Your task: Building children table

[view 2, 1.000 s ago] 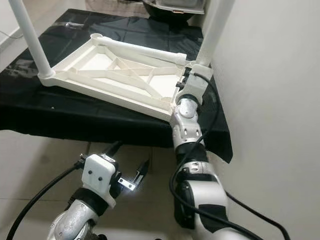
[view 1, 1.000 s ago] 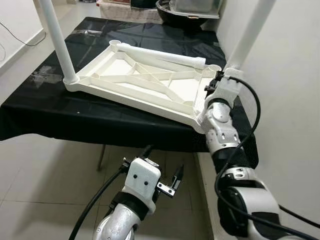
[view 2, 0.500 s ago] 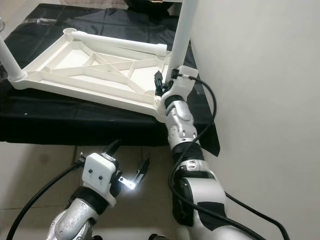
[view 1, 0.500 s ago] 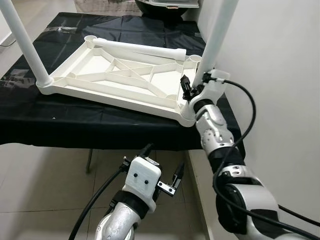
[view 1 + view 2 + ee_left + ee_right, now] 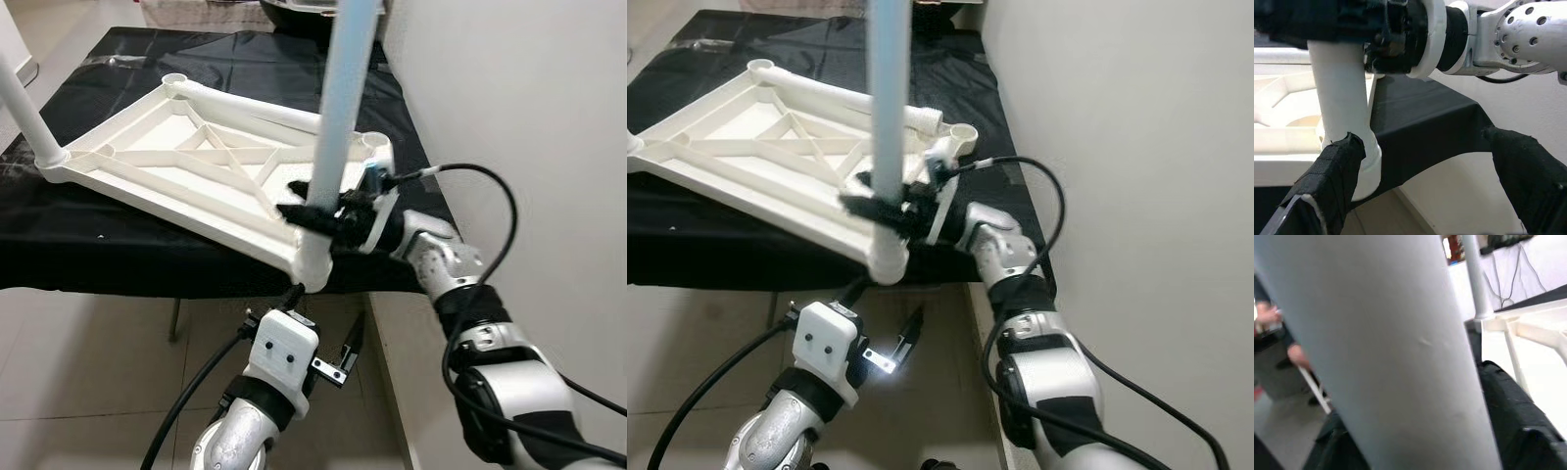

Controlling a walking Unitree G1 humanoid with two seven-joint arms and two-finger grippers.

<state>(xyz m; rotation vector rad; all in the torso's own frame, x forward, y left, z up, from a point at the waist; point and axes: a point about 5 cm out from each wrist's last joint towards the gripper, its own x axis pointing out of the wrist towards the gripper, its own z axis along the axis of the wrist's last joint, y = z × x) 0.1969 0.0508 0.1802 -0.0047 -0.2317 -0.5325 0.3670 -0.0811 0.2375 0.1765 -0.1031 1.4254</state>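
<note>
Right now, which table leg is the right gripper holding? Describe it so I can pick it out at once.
Find the black-covered table with the white upside-down tabletop on it. At the tabletop's near corner, by the wall, a white leg stands upright in its socket, with the right gripper clamped round its base. Another leg stands at the left corner, and a third lies flat along the far edge.

Low table (image 5: pixel 147 255) w/ a black cloth (image 5: pixel 411 147) draped over it, cloth hanging down the front edge & off the corner by the white wall. On the cloth: white plastic tabletop (image 5: pixel 186 157) lying upside down, ribbed underside up, its near corner sticking out past the table edge. A loose white tube (image 5: pixel 265 110) lies along its far rim. Dark tub (image 5: pixel 294 12) at the far end. Tiled floor (image 5: pixel 88 372) below.
</note>
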